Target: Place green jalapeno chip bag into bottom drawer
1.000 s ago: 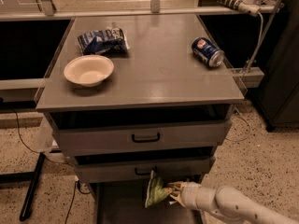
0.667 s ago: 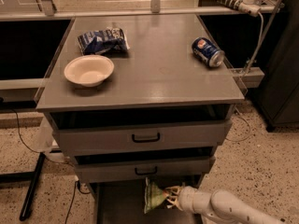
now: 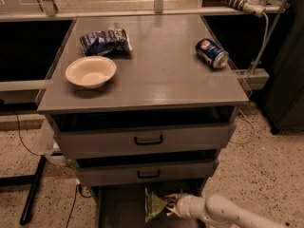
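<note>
Okay, camera view, looking down on a grey metal cabinet. Grey worktop (image 3: 161,80) with three loose things: white bowl (image 3: 90,71) upright at front left, blue-and-white snack bag (image 3: 104,41) just behind it, crumpled, blue soda can (image 3: 212,53) on its side near the right edge, well apart from both. Below the worktop, top drawer (image 3: 190,136) and middle drawer (image 3: 190,169), each with a black handle and a dark gap above. Bottom drawer (image 3: 118,208) pulled out at the lower edge, flat grey floor showing. Green jalapeno chip bag (image 3: 153,204) standing on edge over that drawer floor, whether touching it cannot tell. Gripper (image 3: 170,205) at the bag's right side, fingers pinched onto the bag; white arm (image 3: 223,213) coming in from the lower right corner. Speckled stone floor (image 3: 266,175) around the cabinet, black cable (image 3: 20,137) and black leg (image 3: 32,194) at left, white cable (image 3: 260,42) hanging at right, dark shelving either side.
</note>
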